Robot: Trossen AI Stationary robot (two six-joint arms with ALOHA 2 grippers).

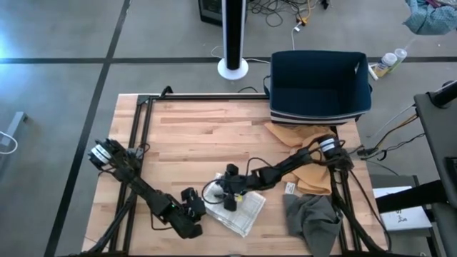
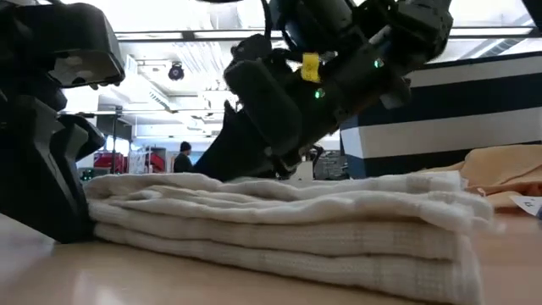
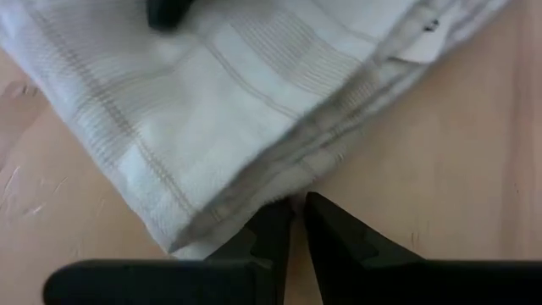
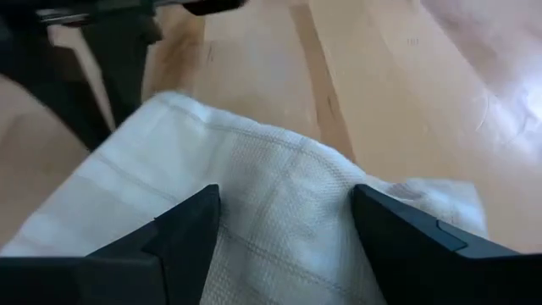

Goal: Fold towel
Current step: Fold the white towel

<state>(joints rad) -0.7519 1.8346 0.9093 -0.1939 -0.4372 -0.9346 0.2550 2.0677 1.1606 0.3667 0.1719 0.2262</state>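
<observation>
**Folded towel squared up between two grippers**

The white towel (image 1: pixel 238 208) lies as a flat, layered stack on the wooden table (image 1: pixel 193 135), toward its near edge, well clear of the dark bin (image 1: pixel 319 86) at the far side. The left gripper (image 3: pixel 298 222) sits at the towel's edge with its jaws nearly closed; the tips meet right at the hem, but I cannot tell whether any cloth is pinched between them. Its low, steep stance suggests it is steadying or nudging the fold. The right gripper (image 4: pixel 284 222) rests over the towel's top with jaws spread wide, holding nothing, likely pressing the layers flat. Beside the towel, on the right arm's side, lie a tan cloth (image 1: pixel 303 153) and a grey cloth (image 1: pixel 312 220).
</observation>
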